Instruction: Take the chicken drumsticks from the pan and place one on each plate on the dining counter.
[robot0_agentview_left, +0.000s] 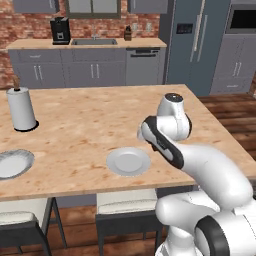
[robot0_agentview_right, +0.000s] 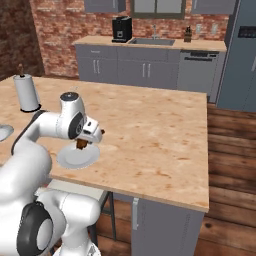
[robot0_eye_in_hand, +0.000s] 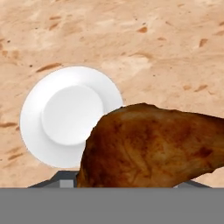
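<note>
While the hand (robot0_agentview_right: 83, 143) hangs above the dining bench (robot0_agentview_right: 150, 130), its fingers clamp a reddish-brown chicken drumstick (robot0_eye_in_hand: 148, 146), held just to the right of the near plate (robot0_agentview_left: 128, 161). That plate lies bare by the bench's front edge; a second plate (robot0_agentview_left: 14, 163) sits farther left, near a paper towel roll (robot0_agentview_left: 21, 108)

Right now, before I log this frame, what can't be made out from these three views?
- Fingers: in the hand view the chicken drumstick covers them; in the left base view the arm's own wrist hides the gripper.
- Second plate: cut off by the left edge in the left base view, so whether it is empty is unclear.
- Near plate: its lower right rim is hidden behind the drumstick in the hand view.
- Drumstick's bone end: cut off by the hand view's right edge.
</note>
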